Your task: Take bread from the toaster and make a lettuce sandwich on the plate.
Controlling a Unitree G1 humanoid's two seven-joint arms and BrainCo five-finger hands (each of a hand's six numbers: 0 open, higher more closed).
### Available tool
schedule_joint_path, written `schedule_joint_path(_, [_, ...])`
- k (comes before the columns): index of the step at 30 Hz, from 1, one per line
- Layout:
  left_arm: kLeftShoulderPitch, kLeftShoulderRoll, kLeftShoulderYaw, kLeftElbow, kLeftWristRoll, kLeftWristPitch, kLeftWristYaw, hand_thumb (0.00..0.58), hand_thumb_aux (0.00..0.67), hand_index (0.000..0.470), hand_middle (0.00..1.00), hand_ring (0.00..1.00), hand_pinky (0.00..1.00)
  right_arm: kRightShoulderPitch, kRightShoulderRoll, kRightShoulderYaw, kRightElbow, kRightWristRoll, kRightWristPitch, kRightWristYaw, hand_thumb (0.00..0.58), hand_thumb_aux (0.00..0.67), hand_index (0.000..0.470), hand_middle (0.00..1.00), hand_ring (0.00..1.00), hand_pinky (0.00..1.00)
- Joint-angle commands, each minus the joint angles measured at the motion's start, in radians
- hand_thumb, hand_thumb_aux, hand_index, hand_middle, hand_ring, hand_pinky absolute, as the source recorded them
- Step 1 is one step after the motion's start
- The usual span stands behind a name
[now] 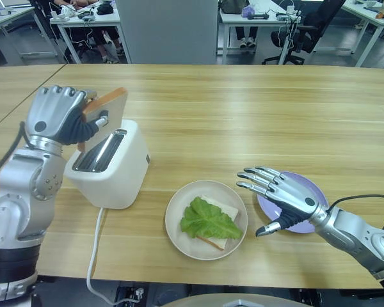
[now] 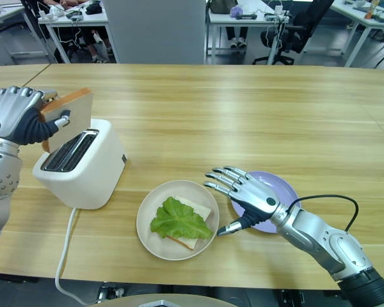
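**Second slice held above the toaster, lettuce already on the plate**

The robot's left hand (image 1: 61, 115) has its fingers curled around a tan-crusted square slice of toasted bread (image 1: 114, 105), holding it upright just above the slots of the white two-slot toaster (image 1: 115, 169). The toaster stands on the light wooden table (image 1: 243, 115), with its white cord (image 1: 93, 249) trailing toward the near edge. Just right of the toaster sits a round cream plate (image 1: 176, 204). It carries a pale slice of bread (image 1: 229, 210) with a green lettuce leaf (image 1: 208, 219) on top. The right hand (image 1: 285, 195) grips nothing, its fingers spread flat over a small round purple plate (image 2: 283, 187) beside the cream one.
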Motion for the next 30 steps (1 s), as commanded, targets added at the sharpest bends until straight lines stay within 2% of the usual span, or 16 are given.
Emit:
schedule_joint_path(1, [0.015,-0.084,0.038,-0.120,-0.204,0.085,-0.122,0.580,0.670,0.460,1.00,1.00,1.00,0.027,0.003,-0.030,-0.044,-0.016,-0.029,0.015,0.000,0.000,0.000,0.00,0.00,0.00])
schedule_joint_path(4, [0.036,-0.208,0.047,-0.271,-0.350,0.263,-0.203,0.580,0.670,0.460,1.00,1.00,1.00,0.048,0.016,-0.040,-0.072,-0.031,-0.042,0.015,0.000,0.000,0.000,0.00,0.00,0.00])
schedule_joint_path(8, [0.151,-0.375,-0.027,-0.453,-0.419,0.467,-0.234,0.580,0.670,0.460,1.00,1.00,1.00,0.090,0.043,-0.053,-0.128,-0.064,-0.049,0.012,0.000,0.000,0.000,0.00,0.00,0.00])
schedule_joint_path(12, [0.276,-0.515,-0.149,-0.532,-0.405,0.564,-0.196,0.580,0.670,0.460,1.00,1.00,1.00,0.132,0.072,-0.063,-0.173,-0.106,-0.048,0.007,0.000,0.000,0.000,0.00,0.00,0.00])
schedule_joint_path(19, [0.471,-0.662,-0.441,-0.497,-0.292,0.532,-0.072,0.580,0.670,0.460,1.00,1.00,1.00,0.158,0.135,-0.041,-0.220,-0.201,-0.043,0.012,0.000,0.000,0.000,0.00,0.00,0.00])
schedule_joint_path(22, [0.492,-0.669,-0.526,-0.434,-0.204,0.487,-0.009,0.580,0.670,0.460,1.00,1.00,1.00,0.160,0.170,-0.009,-0.214,-0.254,-0.024,0.031,0.000,0.000,0.000,0.00,0.00,0.00])
schedule_joint_path(30, [0.494,-0.739,-0.633,-0.258,-0.166,0.420,0.089,0.580,0.670,0.460,1.00,1.00,1.00,0.140,0.224,0.098,-0.180,-0.342,0.013,0.104,0.000,0.000,0.000,0.00,0.00,0.00])
